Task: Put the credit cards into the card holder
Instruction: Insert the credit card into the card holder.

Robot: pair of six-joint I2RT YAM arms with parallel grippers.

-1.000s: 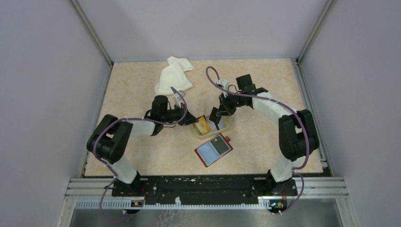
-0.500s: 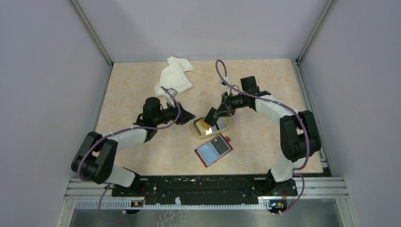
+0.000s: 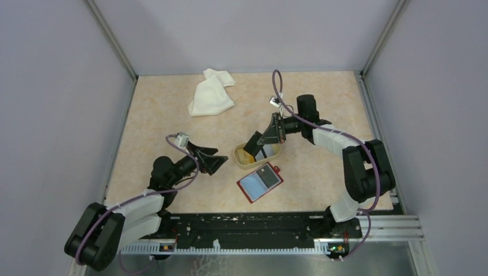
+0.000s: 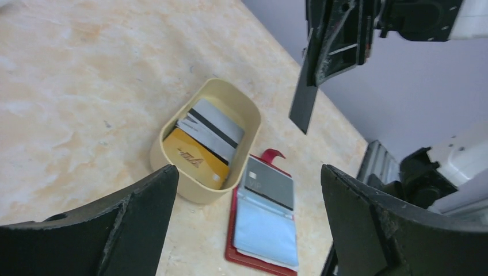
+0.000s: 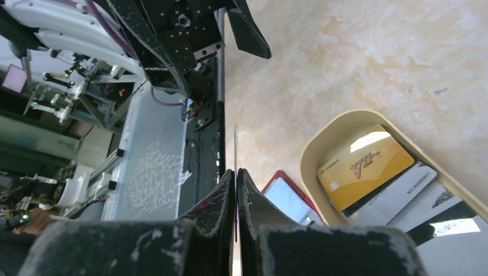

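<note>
A tan dish in mid-table holds credit cards, a yellow-orange one on top of white and dark-striped ones. My right gripper hangs over the dish, shut on a dark credit card that sticks out down-left; the right wrist view shows this card edge-on between the fingers. The red card holder lies open just in front of the dish, with a grey card in its upper clear pocket. My left gripper is wide open and holds nothing, left of the dish and clear of it.
A crumpled white cloth lies at the back left. The dish and card holder almost touch. Grey walls close in the table on three sides, with the black rail along the near edge.
My left arm has drawn back from the dish toward the near left, and its gripper has opened. The right gripper, still holding the dark card, has shifted slightly over the dish.
</note>
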